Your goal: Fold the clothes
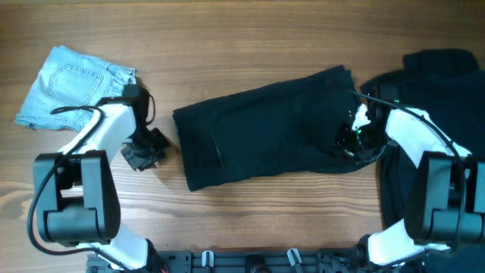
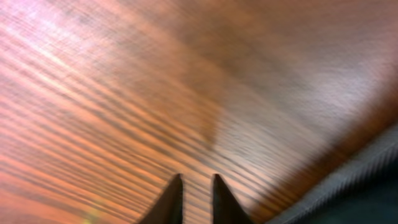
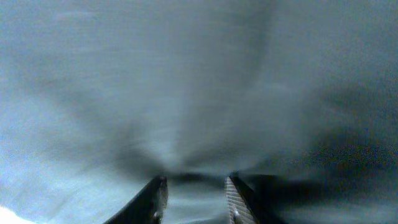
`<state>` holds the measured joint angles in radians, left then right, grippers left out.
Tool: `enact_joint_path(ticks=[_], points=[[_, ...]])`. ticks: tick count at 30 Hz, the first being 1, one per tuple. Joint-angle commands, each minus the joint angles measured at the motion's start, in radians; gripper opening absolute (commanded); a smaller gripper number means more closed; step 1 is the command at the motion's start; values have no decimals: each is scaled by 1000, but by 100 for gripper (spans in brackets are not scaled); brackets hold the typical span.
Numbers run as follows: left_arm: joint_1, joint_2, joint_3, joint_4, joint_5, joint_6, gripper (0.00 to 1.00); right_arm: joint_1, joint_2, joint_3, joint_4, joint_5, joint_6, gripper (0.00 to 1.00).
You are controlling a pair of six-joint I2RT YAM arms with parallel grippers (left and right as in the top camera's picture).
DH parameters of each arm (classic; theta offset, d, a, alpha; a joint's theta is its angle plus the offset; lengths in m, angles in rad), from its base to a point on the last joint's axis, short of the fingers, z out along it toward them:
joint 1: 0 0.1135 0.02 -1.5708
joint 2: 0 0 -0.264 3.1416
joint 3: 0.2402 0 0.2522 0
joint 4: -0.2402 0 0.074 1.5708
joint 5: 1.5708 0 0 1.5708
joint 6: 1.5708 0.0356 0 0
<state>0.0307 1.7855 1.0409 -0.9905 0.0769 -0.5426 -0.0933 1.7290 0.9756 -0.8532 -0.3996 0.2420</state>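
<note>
The black shorts [image 1: 265, 129] lie spread flat across the middle of the wooden table. My right gripper [image 1: 352, 140] is at their right end. In the right wrist view its fingers [image 3: 194, 186] press into the black cloth [image 3: 199, 93], which puckers in toward the tips and fills the gap between them. My left gripper [image 1: 145, 152] sits on bare wood just left of the shorts. In the left wrist view its fingers [image 2: 196, 183] stand a narrow gap apart and hold nothing. The shorts' edge [image 2: 367, 193] shows at the lower right there.
Folded light-blue denim shorts [image 1: 72, 87] lie at the back left, beside the left arm. A pile of black garments [image 1: 447, 76] covers the right side of the table under the right arm. Bare wood [image 1: 250, 212] runs along the front.
</note>
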Motion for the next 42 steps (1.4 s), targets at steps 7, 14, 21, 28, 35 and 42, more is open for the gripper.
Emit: enact_joint_path(ticks=[7,14,21,28,35,42], points=[[9,-45,90,68,382,249,100,31,-118,38,31,-78,-58,46],[-109,134,89,133,225,217,93,47,53,32,98,-79,-56,29],[-214,298,89,226,286,221,41,80,55,32,135,-25,-22,29],[-201,286,95,153,257,221,4,80,55,32,127,-26,-22,26],[29,67,407,-328,-53,225,4,80,-36,53,44,-106,-61,26],[-23,-4,736,-396,103,161,4,79,-210,53,84,-117,-22,32]])
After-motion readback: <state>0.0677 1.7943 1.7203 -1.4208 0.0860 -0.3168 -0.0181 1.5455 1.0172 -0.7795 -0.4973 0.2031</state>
